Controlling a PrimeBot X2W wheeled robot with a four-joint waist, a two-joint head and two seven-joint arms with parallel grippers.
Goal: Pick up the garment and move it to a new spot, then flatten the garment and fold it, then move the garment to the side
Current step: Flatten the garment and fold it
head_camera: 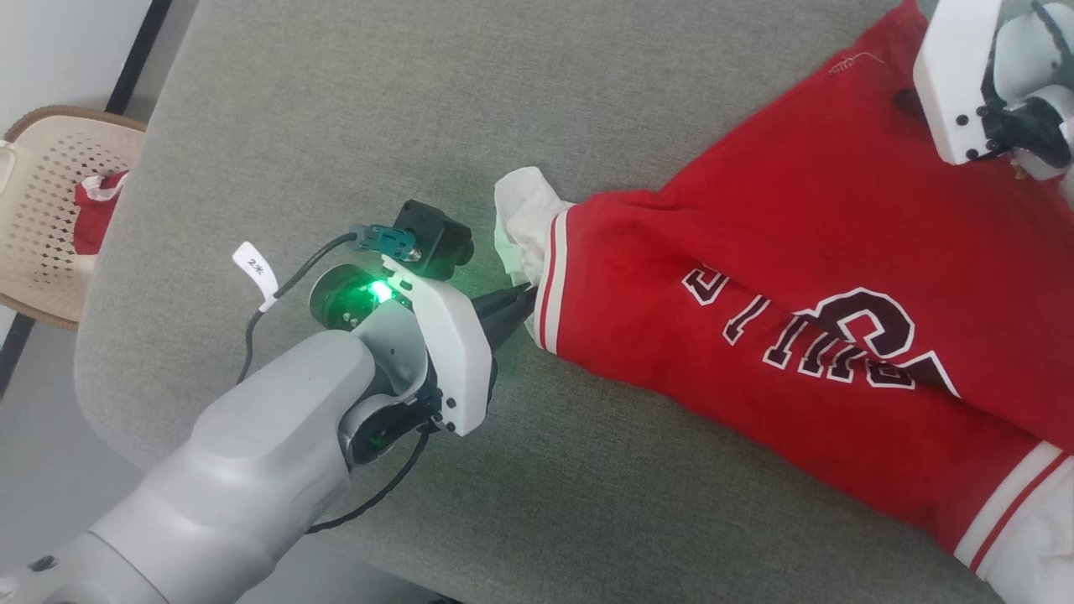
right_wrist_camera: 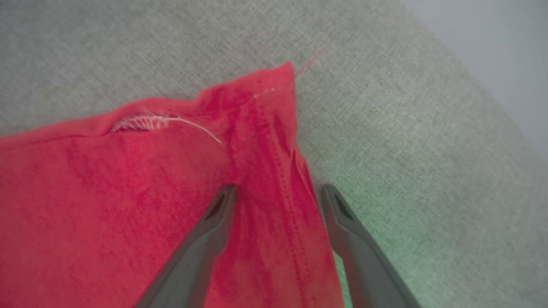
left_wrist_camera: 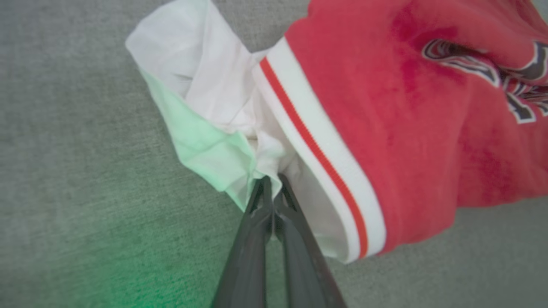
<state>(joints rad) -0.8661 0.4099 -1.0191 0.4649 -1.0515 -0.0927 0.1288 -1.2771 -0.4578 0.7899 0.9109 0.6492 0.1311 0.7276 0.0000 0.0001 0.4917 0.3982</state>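
Your left gripper (left_wrist_camera: 272, 183) pinches the garment (head_camera: 654, 252) by its white sleeve.
Garment lies spread on the grey cushion (head_camera: 336, 126); your right gripper (right_wrist_camera: 278, 191) gapes wide (straddling the red hem corner).

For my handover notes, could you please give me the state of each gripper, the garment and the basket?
garment: lying rumpled, unfolded, on the grey surface.
left gripper: shut on the garment's white sleeve.
right gripper: open, straddling the red hem.
basket: holding a red cloth.
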